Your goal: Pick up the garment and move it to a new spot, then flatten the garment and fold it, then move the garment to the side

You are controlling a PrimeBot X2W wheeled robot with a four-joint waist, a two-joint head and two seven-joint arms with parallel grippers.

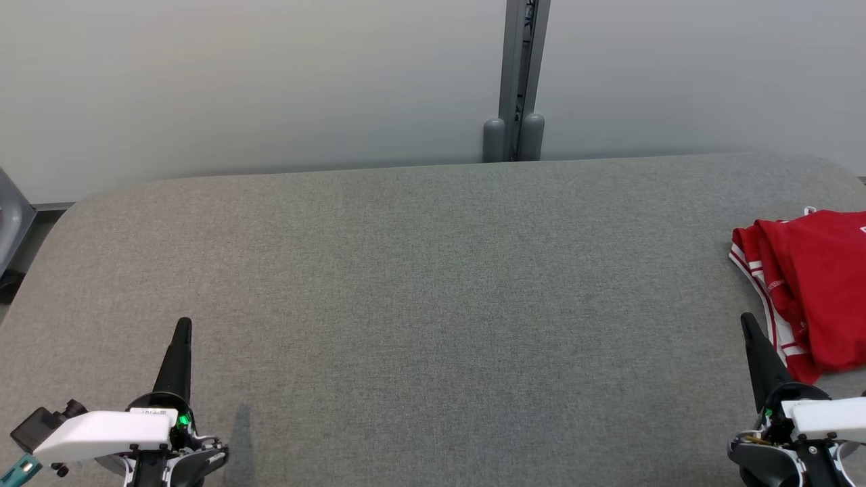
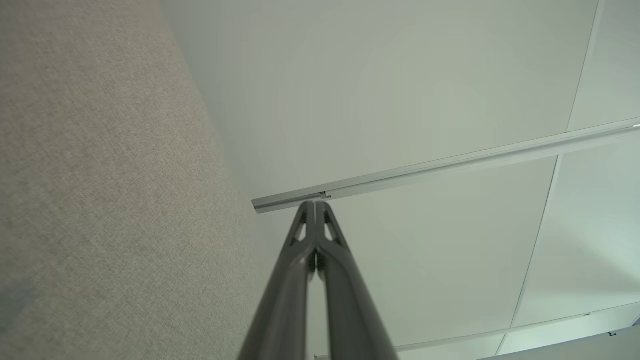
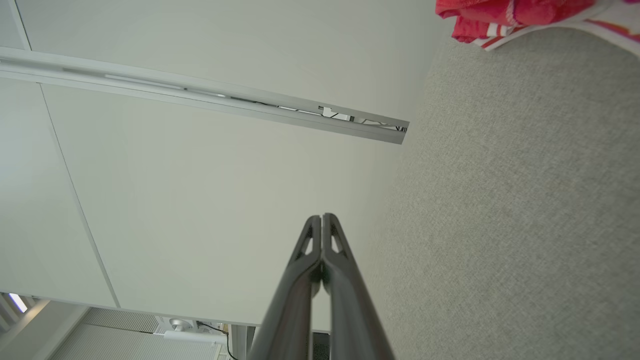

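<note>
Garment (image 1: 818,291): one, on one table (image 1: 433,304)

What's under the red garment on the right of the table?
The red garment lies on the grey fabric tabletop, which shows around its near edges. Anything directly beneath the folds is covered, and its right part runs out of view.

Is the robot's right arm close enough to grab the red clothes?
Probably yes. The red garment lies beside the right gripper on the grey table, with nothing between them, though the shut gripper must open first.
</note>
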